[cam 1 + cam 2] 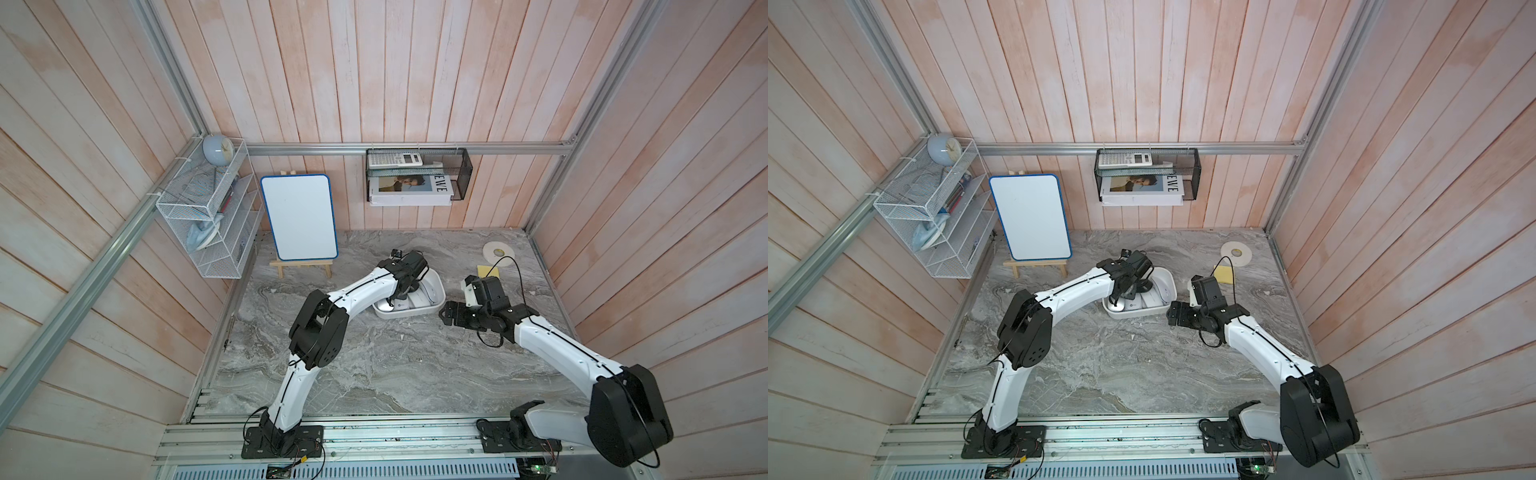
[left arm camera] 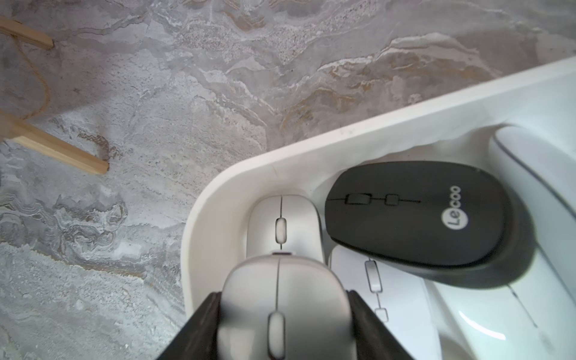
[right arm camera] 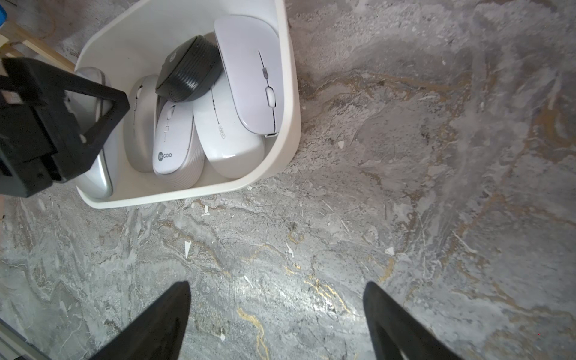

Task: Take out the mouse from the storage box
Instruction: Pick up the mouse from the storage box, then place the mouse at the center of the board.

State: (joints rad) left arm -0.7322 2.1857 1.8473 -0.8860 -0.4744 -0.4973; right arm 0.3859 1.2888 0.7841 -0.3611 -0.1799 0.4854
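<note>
In a top view my left claw (image 1: 395, 300) dips into the white storage box (image 1: 415, 313), its grip seemingly hidden there; the left wrist view shows it clamped on a grey mouse (image 2: 282, 280) in the box's corner beside a black Lecoo mouse (image 2: 420, 218); the right wrist view shows my right claw (image 3: 277, 290) spread wide above the marble table (image 3: 405, 156) near the box.

Both top views are bright and softly, evenly lit, sharp across most of the frame; shadows under the arms (image 1: 365, 291) on the table (image 1: 374, 365) are faint. In the left wrist view the grey mouse (image 2: 285, 311) is soft and out of focus, like the 2 dark fingers (image 2: 199, 330) beside it, and the storage box (image 2: 218, 193) wall is nearly washed out. In the right wrist view a glare patch, perhaps from an overhead lamp, lies on the table between blurred fingertips (image 3: 162, 318).
</note>
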